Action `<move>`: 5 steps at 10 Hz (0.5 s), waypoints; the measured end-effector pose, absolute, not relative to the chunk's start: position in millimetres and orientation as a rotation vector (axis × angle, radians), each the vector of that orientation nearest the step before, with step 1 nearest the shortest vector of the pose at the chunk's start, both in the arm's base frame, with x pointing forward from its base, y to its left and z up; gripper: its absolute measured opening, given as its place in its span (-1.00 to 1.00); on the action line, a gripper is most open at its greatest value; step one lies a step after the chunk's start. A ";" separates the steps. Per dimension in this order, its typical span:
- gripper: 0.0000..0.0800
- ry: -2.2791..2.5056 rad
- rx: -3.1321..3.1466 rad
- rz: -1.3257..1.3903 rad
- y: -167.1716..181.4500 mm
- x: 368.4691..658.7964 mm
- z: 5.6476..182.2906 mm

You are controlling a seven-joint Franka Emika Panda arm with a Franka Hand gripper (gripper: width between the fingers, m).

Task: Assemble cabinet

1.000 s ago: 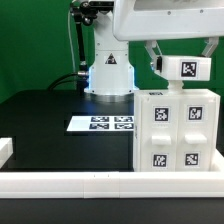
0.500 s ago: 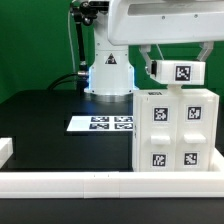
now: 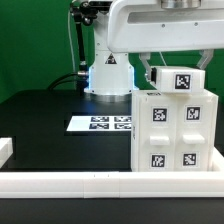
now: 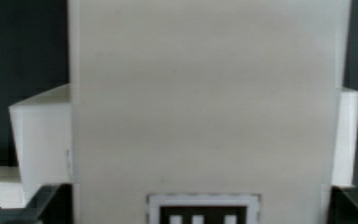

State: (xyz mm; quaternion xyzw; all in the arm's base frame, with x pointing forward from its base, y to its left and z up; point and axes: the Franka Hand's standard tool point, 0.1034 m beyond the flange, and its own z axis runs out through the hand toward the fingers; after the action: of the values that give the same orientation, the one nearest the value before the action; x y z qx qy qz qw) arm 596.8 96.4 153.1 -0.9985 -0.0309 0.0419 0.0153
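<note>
The cabinet (image 3: 172, 128) is a big white box with several tagged faces; it stands on the black table at the exterior view's right. My gripper (image 3: 176, 70) is shut on a smaller white tagged block (image 3: 174, 81) and holds it on the cabinet's top, level with its tag facing the camera. In the wrist view the white block (image 4: 194, 100) fills the middle, with its tag at one end. My dark fingers (image 4: 44, 204) flank it on both sides. Part of the cabinet (image 4: 37, 130) shows behind it.
The marker board (image 3: 100, 123) lies flat on the table to the left of the cabinet in the exterior view. A long low white border rail (image 3: 60, 182) runs along the front edge. The arm's base (image 3: 108, 76) stands behind the marker board.
My gripper has carried the tagged block toward the exterior view's left and lowered it onto the cabinet's top. The cabinet has moved slightly to the left.
</note>
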 end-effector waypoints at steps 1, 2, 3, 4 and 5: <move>0.38 -0.096 -3.107 0.130 96.5 597.0 153.3; 0.38 -0.095 -3.107 0.130 96.6 597.0 153.2; 0.38 -0.095 -3.107 0.130 96.6 597.0 153.2; 0.38 -0.095 -3.107 0.130 96.6 597.0 153.2; 0.52 -0.095 -3.107 0.131 96.6 596.9 152.9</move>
State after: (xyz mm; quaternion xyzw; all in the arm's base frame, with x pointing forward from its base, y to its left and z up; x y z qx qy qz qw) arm 596.9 96.6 152.9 -0.9985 -0.0306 0.0420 0.0152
